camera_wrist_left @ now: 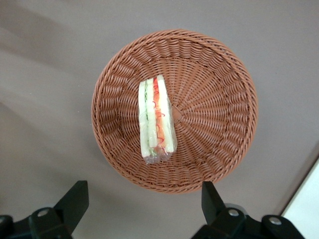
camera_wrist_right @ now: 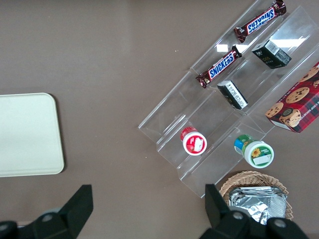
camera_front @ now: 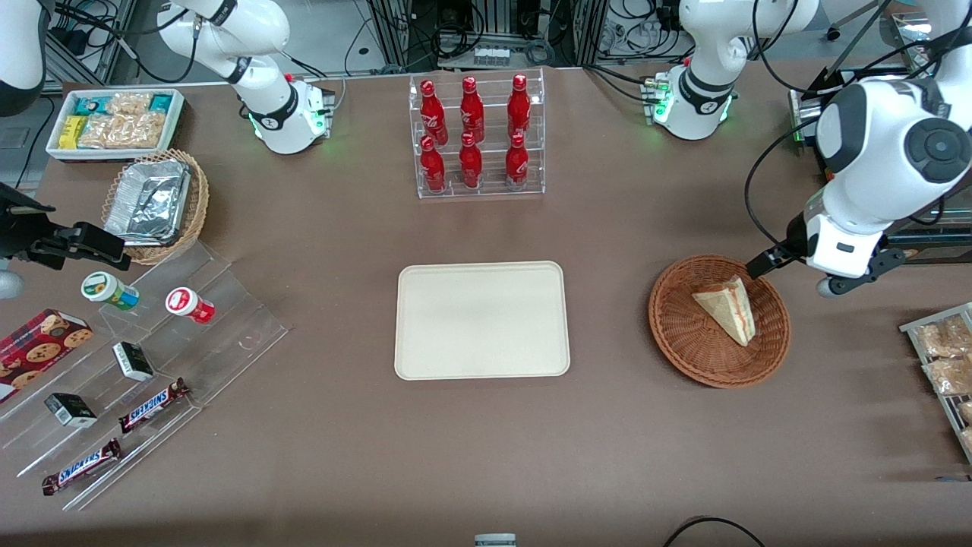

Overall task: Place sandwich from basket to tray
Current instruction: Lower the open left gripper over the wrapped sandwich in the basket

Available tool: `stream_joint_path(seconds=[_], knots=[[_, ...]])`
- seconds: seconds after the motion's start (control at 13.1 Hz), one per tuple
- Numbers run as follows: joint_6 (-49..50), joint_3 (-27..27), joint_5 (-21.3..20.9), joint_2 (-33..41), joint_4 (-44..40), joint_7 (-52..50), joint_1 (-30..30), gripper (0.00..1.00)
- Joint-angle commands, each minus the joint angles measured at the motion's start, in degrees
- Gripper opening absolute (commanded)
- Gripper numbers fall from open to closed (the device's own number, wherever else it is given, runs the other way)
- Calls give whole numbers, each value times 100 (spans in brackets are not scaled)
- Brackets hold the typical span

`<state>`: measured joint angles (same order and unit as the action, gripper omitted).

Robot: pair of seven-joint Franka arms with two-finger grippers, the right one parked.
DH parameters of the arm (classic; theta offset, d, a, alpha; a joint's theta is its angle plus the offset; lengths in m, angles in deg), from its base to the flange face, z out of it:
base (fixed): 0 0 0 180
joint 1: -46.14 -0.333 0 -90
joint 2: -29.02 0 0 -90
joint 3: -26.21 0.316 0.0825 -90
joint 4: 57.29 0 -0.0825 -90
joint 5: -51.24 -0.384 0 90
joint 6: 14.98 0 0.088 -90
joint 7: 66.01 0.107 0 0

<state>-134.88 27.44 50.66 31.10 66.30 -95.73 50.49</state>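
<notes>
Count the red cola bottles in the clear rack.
6 red cola bottles in the clear rack: three on its upper step, three on its lower step. None seem hidden.

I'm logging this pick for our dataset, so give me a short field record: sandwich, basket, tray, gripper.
sandwich: lying in the basket, wrapped in clear film
basket: on the table, beside the tray, toward the working arm's end
tray: nothing on it
gripper: open, above the basket, holding nothing
step status: sandwich not yet grasped
</notes>
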Motion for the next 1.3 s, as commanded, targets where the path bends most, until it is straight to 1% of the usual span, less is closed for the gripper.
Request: stream_joint_path(seconds=[0.0,0.15,0.38,0.69,1.22], knots=[[-323,61,-65,144,350,-279,31,100],[-516,61,-65,30,437,-551,31,100],[-1051,61,-65,-172,701,-684,31,100],[-1281,53,5,-524,728,-684,74,100],[-1957,53,40,-1095,737,-894,92,100]])
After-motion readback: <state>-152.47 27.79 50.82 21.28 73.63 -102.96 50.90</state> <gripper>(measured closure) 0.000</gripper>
